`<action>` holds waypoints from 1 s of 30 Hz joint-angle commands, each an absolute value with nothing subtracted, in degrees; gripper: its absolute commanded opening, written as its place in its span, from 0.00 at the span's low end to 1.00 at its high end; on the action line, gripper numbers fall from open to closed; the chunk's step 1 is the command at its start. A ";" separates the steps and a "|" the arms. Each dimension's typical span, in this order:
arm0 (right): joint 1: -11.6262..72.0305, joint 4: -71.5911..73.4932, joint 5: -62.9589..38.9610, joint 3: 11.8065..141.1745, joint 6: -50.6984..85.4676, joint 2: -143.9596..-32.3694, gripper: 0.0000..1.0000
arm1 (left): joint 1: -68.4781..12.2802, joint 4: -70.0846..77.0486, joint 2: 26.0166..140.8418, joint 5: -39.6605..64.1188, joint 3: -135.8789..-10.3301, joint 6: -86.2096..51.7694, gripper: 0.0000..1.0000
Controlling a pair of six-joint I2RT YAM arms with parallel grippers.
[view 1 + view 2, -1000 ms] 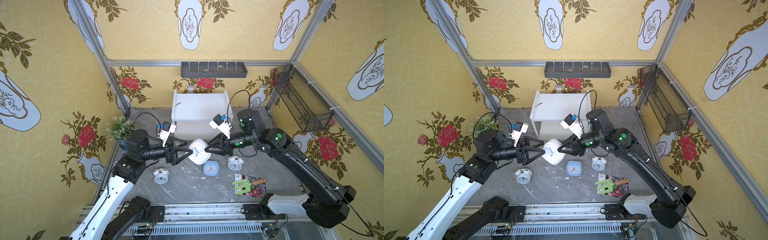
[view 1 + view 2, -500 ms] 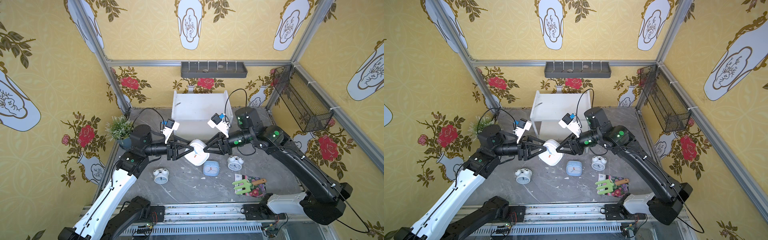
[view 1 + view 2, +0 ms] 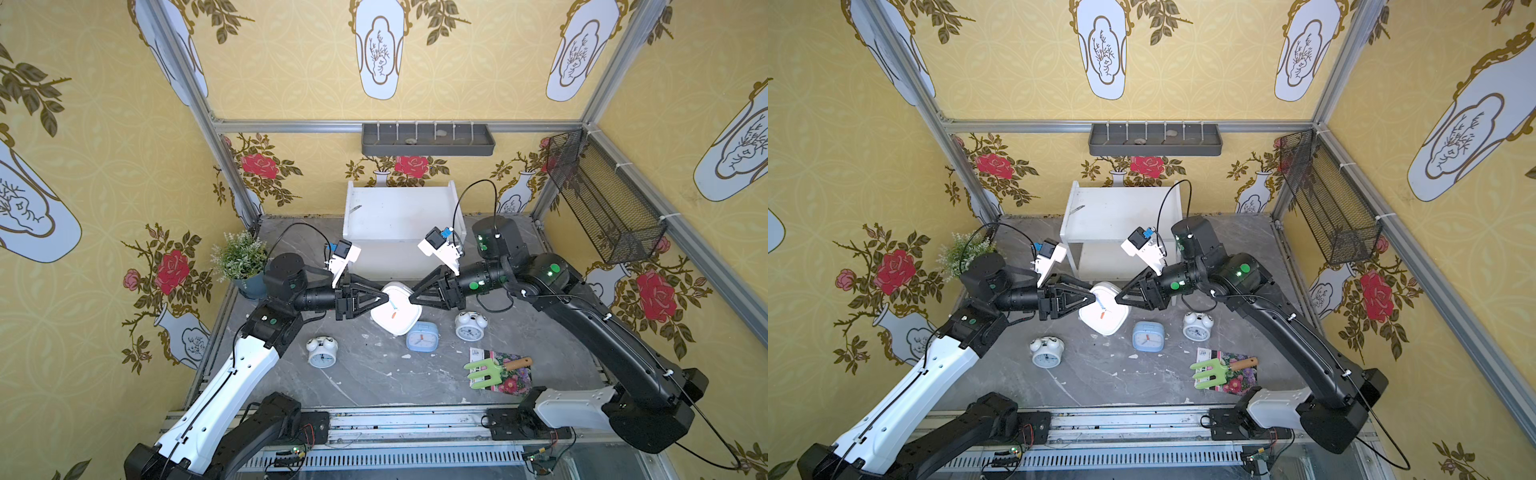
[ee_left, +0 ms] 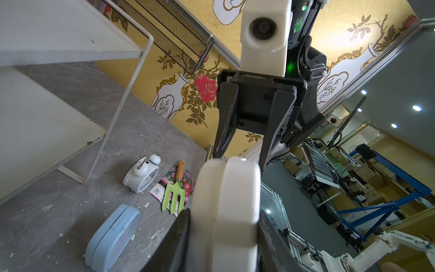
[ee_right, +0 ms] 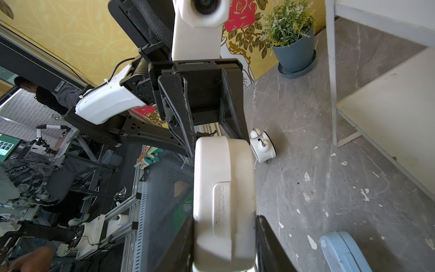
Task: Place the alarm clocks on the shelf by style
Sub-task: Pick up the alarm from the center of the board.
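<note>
The white rounded-square alarm clock (image 3: 395, 316) (image 3: 1104, 316) hangs tilted above the table, in front of the white shelf (image 3: 399, 216) (image 3: 1121, 212). My left gripper (image 3: 386, 297) (image 4: 223, 235) is shut on its left edge, and my right gripper (image 3: 411, 298) (image 5: 224, 235) is shut on its opposite edge. Both wrist views show the clock's body (image 4: 226, 212) (image 5: 223, 200) clamped between black fingers. On the table lie the light blue clock (image 3: 422, 337) and two twin-bell clocks (image 3: 321, 352) (image 3: 470, 326). Both shelf boards are bare.
A potted plant (image 3: 241, 262) stands at the back left. A green garden fork (image 3: 494, 370) lies on a seed packet at the front right. A grey wall tray (image 3: 428, 139) hangs above the shelf. A black mesh basket (image 3: 602, 203) is on the right wall.
My left gripper moved right to the white clock and closed on its edge. The right gripper kept its hold and stayed in place.
</note>
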State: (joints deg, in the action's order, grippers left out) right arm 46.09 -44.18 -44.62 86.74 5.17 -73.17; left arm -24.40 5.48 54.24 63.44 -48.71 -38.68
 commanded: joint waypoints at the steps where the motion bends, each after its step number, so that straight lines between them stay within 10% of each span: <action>1: 45.93 -37.43 -41.58 86.11 5.69 -72.14 0.47 | -24.47 14.07 54.32 61.06 -47.26 -45.13 0.28; 7: 45.15 -27.38 -33.70 80.43 12.01 -67.45 0.82 | -24.47 29.00 52.45 53.81 -41.88 -53.84 0.18; 30: 44.65 -5.11 -44.28 69.58 27.43 -64.46 0.65 | -24.35 46.32 52.48 46.32 -39.05 -62.21 0.15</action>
